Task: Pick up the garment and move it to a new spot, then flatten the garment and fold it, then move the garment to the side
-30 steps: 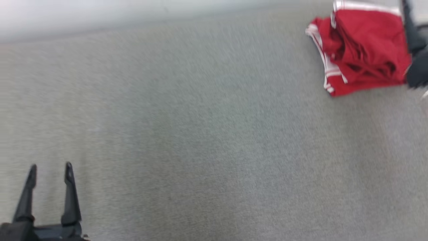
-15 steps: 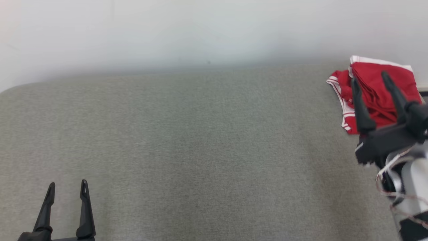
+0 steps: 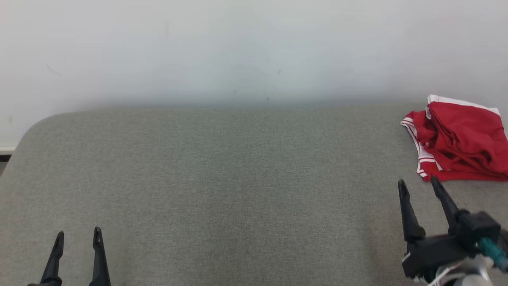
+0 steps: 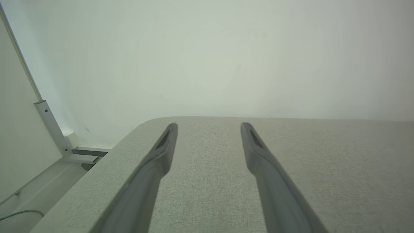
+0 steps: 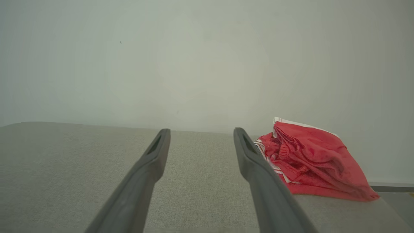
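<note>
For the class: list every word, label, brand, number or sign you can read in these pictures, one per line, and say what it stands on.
None: no text can be read anywhere.
The red garment shows white stripes but no lettering.
The grey surface, the wall, the left hand and the right hand bear no markings.

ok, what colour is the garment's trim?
White; the garment itself is red. Clearest in the right wrist view.

The garment (image 3: 460, 143) is cut off by the right edge of the head view. My left fingers (image 3: 98, 258) run off the bottom at lower left, so their base is unseen. In the right wrist view, my right fingers (image 5: 258, 174) blur toward the bottom edge, and one covers the garment's left hem.
</note>
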`<state>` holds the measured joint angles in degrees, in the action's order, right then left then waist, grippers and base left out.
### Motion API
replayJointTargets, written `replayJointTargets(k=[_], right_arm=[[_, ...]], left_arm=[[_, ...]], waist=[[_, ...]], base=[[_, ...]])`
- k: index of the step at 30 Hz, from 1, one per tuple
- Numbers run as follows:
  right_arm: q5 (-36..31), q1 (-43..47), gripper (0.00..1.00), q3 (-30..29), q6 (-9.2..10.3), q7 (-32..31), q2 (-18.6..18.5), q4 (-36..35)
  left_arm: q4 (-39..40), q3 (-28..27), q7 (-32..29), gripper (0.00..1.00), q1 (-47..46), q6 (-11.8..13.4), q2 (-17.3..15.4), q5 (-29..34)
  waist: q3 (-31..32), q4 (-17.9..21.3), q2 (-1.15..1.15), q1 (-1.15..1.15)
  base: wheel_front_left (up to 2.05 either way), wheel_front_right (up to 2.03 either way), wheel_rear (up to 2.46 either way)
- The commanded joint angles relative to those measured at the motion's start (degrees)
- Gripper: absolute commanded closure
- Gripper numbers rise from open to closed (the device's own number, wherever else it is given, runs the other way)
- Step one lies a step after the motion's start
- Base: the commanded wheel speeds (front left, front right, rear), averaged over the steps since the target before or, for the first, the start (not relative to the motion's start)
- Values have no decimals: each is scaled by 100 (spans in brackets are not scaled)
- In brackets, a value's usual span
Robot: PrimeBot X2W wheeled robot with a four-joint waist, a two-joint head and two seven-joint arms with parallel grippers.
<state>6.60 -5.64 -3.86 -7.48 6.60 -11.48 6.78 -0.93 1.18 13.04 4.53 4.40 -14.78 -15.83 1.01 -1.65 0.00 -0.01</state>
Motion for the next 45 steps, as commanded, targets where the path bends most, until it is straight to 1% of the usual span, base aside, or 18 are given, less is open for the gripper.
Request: replayJointTargets(k=[1, 4, 9, 14, 17, 19, 20, 23, 32, 41, 45], right_arm=[[-48, 142, 0, -40, 0, 54, 49, -49], [-157, 478, 0, -217, 0, 110, 239, -143], [-187, 901, 0, -343, 0, 166, 459, -168], [-232, 1074, 0, -267, 0, 199, 595, -74], [-278, 1100, 0, -202, 0, 186, 649, -9], [-293, 1102, 0, -129, 0, 151, 670, 23], [-323, 1094, 0, -95, 0, 161, 680, 12], [-347, 1096, 0, -70, 0, 131, 696, 26], [-356, 1161, 0, -88, 0, 99, 723, 78], [-373, 1151, 0, -101, 0, 65, 734, 91], [-376, 1163, 0, -110, 0, 61, 734, 94]], left_arm=[[-29, -9, 6, 0, 63, 9, -19, -13], [-94, -13, -7, 0, 128, 49, -39, -2], [-148, 2, -90, 0, 177, 113, -106, 83], [-202, -27, -194, 0, 274, 177, -144, 70], [-221, 30, -254, 0, 299, 110, -218, 80], [-195, 63, -282, 0, 313, 67, -257, 90], [-157, 123, -286, 0, 314, -5, -287, 79], [-122, 179, -283, 0, 291, -65, -309, 66], [-137, 217, -305, 0, 340, -61, -275, -38], [-125, 251, -346, 0, 354, -18, -312, -77], [-107, 292, -368, 0, 346, -39, -325, -87]], waist=[[68, -64, 0, 1], [123, -112, 0, 1], [176, -160, 0, 1], [268, -162, 0, 1], [330, -170, 0, 1], [362, -174, 0, 1], [394, -183, 0, 1], [433, -184, 0, 1], [495, -148, 0, 1], [499, -101, 0, 1], [483, -102, 0, 1]], base=[[0, 0, 0], [0, 0, 0], [0, 0, 0], [0, 0, 0], [0, 0, 0], [0, 0, 0], [0, 0, 0], [0, 0, 0], [0, 0, 0], [0, 0, 0], [0, 0, 0]])
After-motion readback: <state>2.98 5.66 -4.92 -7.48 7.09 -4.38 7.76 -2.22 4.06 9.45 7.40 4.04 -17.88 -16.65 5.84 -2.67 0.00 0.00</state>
